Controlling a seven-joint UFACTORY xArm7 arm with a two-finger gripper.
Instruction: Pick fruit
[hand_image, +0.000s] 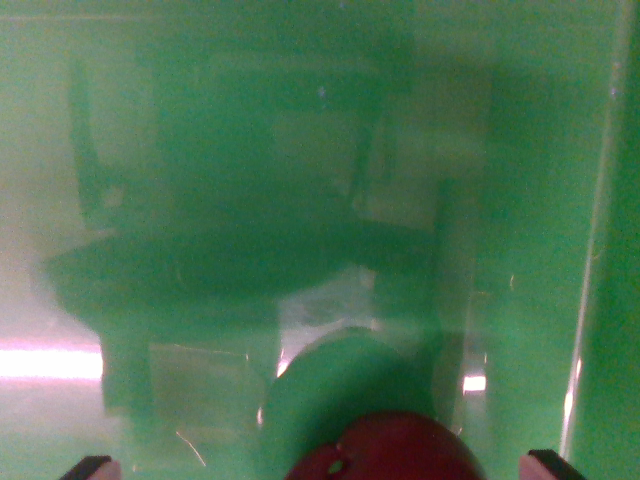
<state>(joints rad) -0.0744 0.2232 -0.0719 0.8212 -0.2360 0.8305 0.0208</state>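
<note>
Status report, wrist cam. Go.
Gripper open, fingertips wide at bottom corners. Dark red fruit between them, bottom edge, not gripped. Glossy green surface below, blurred reflections, nothing seen blocking.

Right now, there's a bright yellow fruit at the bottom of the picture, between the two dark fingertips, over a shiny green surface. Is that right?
Not quite: the fruit is dark red, not yellow, as the wrist view shows. It does sit at the bottom edge between the two dark fingertips, over the shiny green surface.
</note>
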